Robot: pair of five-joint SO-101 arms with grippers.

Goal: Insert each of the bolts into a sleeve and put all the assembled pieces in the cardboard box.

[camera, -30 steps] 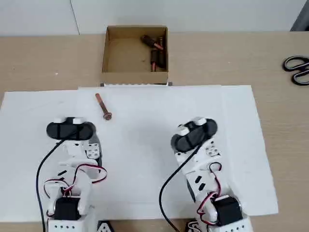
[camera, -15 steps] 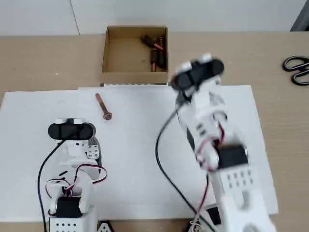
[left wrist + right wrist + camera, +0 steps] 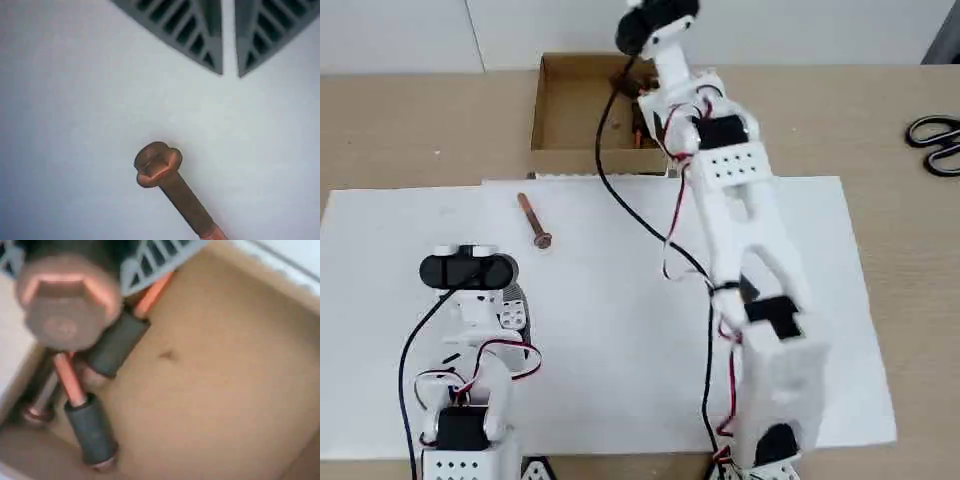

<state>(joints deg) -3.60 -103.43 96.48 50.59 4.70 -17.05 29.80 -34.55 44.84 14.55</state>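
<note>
A loose copper bolt (image 3: 533,221) lies on the white paper (image 3: 620,340), just ahead of my left gripper (image 3: 468,268). In the left wrist view that bolt (image 3: 167,182) rests head-first below my left gripper (image 3: 229,74), whose jaws stand nearly together with nothing between them. My right arm stretches over the cardboard box (image 3: 535,110). Its gripper (image 3: 75,270) is shut on a bolt (image 3: 67,305) whose hex head faces the camera, with something dark behind it. Below it, assembled bolt-and-sleeve pieces (image 3: 92,435) lie on the box floor (image 3: 215,365) near a corner.
Scissors (image 3: 935,143) lie at the table's far right edge. The left half of the box is bare. The right arm's cable (image 3: 620,200) hangs across the paper between the box and the arm's base.
The right arm has swung up from the paper and stretched forward until its gripper hangs over the cardboard box. The left arm and the loose bolt have stayed put.
</note>
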